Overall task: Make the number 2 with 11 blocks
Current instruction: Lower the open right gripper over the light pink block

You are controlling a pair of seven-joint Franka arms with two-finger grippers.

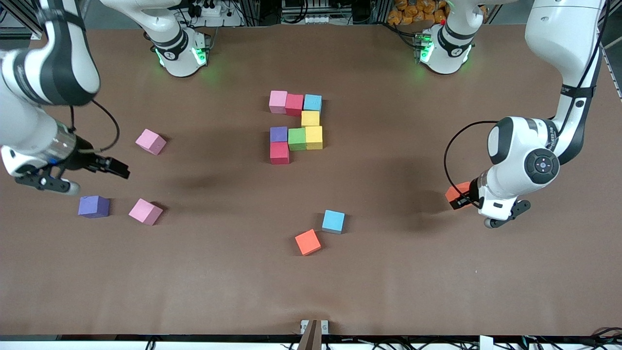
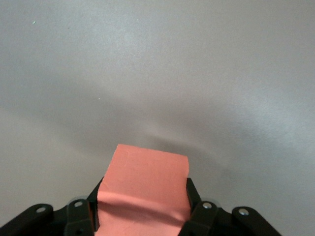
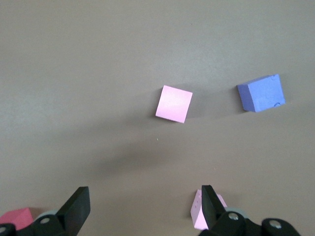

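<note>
Eight blocks lie joined mid-table as a partial number 2: pink (image 1: pixel 278 101), red (image 1: pixel 294 104), light blue (image 1: pixel 312 103), yellow (image 1: pixel 310 118), purple (image 1: pixel 278 134), green (image 1: pixel 297 138), yellow (image 1: pixel 314 137) and red (image 1: pixel 279 152). My left gripper (image 1: pixel 460 200) (image 2: pixel 142 196) is shut on an orange block (image 1: pixel 458 190) (image 2: pixel 147 172) over bare table at the left arm's end. My right gripper (image 1: pixel 116 168) (image 3: pixel 143 196) hangs open and empty over the table between a pink block (image 1: pixel 150 141) (image 3: pixel 201 212) and a purple block (image 1: pixel 94 206) (image 3: pixel 261 93).
Another pink block (image 1: pixel 145 211) (image 3: pixel 173 103) lies beside the loose purple one. A light blue block (image 1: pixel 333 221) and an orange block (image 1: pixel 307 242) lie nearer the front camera than the joined blocks. Bare brown table surrounds them.
</note>
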